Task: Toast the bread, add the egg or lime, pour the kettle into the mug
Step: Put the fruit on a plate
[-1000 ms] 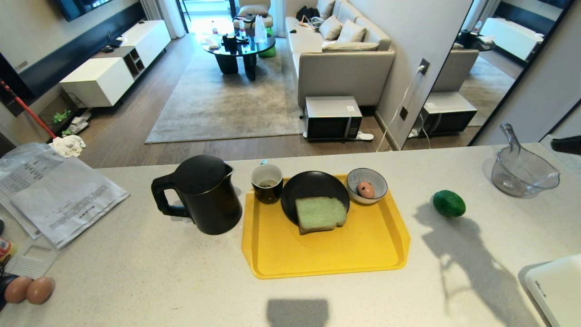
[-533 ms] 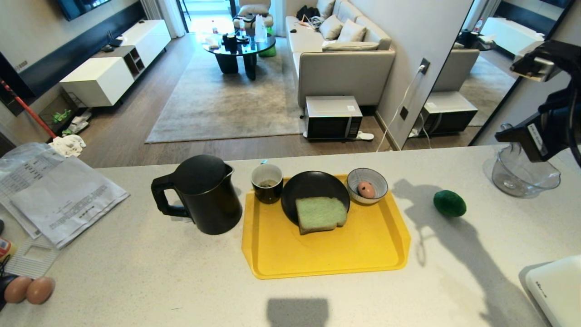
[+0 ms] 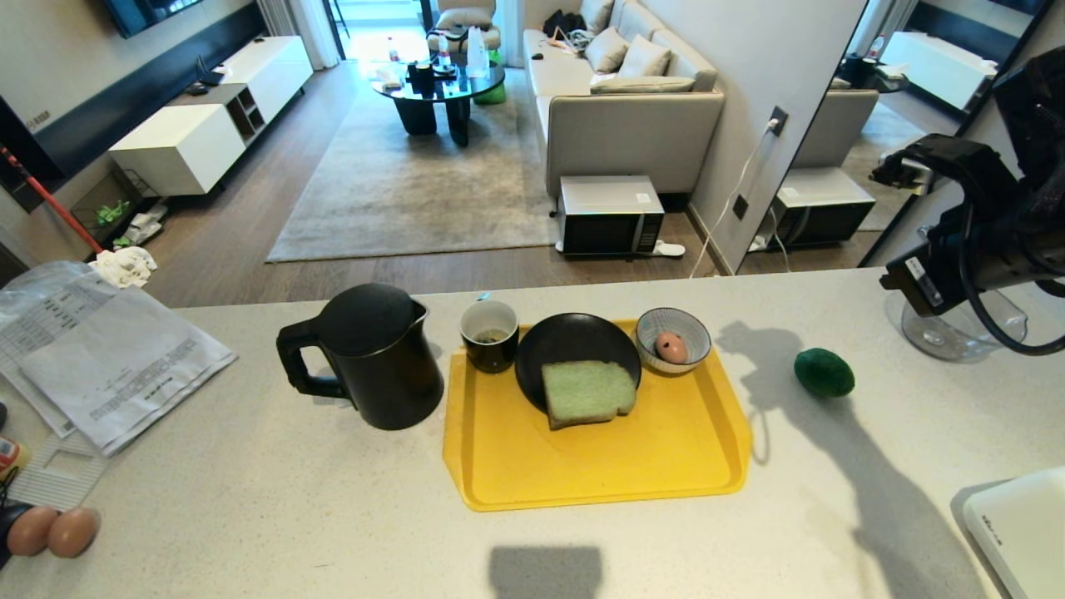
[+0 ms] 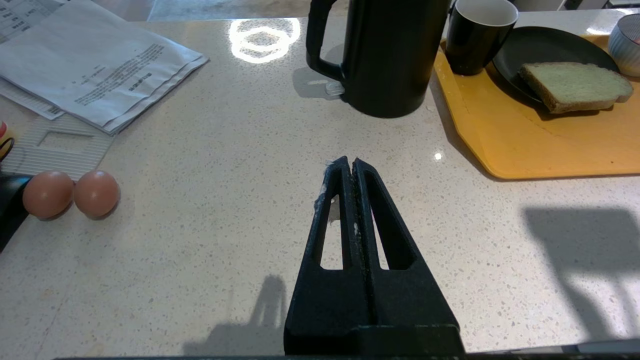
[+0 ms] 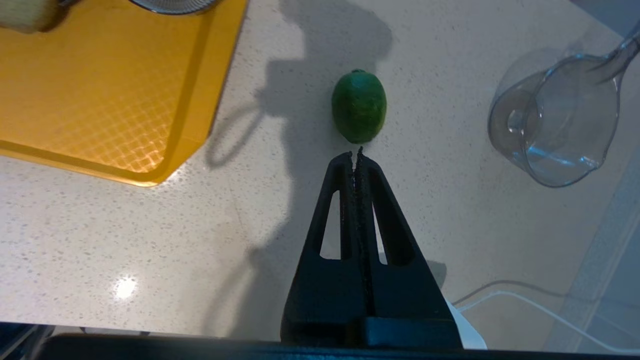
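The pale green bread (image 3: 587, 391) lies half on a black plate (image 3: 566, 337) on the yellow tray (image 3: 599, 474). An egg (image 3: 671, 347) sits in a patterned bowl (image 3: 693, 329) at the tray's back right corner. The black mug (image 3: 490, 334) stands at the back left corner, and the black kettle (image 3: 358, 358) is left of it on the counter. The lime (image 3: 824, 372) lies right of the tray. My right gripper (image 5: 356, 152) hovers shut above the counter, its tips high up, to the right of the lime (image 5: 359, 106). My left gripper (image 4: 348, 161) is shut and empty, high in front of the kettle (image 4: 390, 55).
A clear glass jug (image 3: 957, 320) stands at the back right, partly behind my right arm (image 3: 973, 241). A white appliance (image 3: 1019, 524) sits at the near right corner. Papers (image 3: 108, 349) and two loose eggs (image 3: 50, 530) lie on the left.
My right arm has come into the head view at the upper right and swung left over the jug. Its shadow has crept towards the tray. Nothing on the counter has moved.
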You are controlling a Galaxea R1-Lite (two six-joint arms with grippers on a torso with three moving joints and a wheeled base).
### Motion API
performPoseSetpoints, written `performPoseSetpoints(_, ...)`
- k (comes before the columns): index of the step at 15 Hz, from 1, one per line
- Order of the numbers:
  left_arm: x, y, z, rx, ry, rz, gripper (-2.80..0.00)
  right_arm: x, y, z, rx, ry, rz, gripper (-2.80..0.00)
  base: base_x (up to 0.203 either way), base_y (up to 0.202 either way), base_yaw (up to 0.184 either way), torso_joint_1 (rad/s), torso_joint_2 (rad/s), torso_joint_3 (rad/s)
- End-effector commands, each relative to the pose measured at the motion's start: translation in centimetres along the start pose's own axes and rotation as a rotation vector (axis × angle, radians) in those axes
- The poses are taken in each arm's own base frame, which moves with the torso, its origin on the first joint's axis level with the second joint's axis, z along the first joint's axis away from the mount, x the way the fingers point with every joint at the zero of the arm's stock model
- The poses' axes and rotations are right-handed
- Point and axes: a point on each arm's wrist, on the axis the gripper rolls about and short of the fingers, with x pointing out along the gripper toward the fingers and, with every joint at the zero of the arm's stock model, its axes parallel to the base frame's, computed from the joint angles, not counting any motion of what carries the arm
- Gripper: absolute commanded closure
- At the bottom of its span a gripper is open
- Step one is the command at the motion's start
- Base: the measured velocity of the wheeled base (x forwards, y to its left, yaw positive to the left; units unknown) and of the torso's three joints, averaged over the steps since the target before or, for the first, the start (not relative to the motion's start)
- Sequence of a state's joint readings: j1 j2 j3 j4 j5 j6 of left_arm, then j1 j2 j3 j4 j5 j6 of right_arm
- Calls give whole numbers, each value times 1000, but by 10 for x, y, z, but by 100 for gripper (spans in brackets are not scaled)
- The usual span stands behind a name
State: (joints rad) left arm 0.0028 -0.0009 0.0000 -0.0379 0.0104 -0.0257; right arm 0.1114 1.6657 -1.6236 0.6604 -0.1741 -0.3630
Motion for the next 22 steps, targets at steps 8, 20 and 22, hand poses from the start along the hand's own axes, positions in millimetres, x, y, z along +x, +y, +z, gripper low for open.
performPoseSetpoints(8, 1, 0, -4, 0, 11, 1, 0, 51, -26, -16, 35, 168, -89, -280, 0, 0, 0, 0, 0, 0)
performPoseSetpoints(20, 1, 0, -4, 0, 11, 1, 0, 128, -61, -19, -73, 171, -112, -280, 0, 0, 0, 0, 0, 0)
performPoseSetpoints(22, 1, 0, -4, 0, 11, 1, 0, 128, -66, -22, -67, 179, -122, -280, 0, 0, 0, 0, 0, 0)
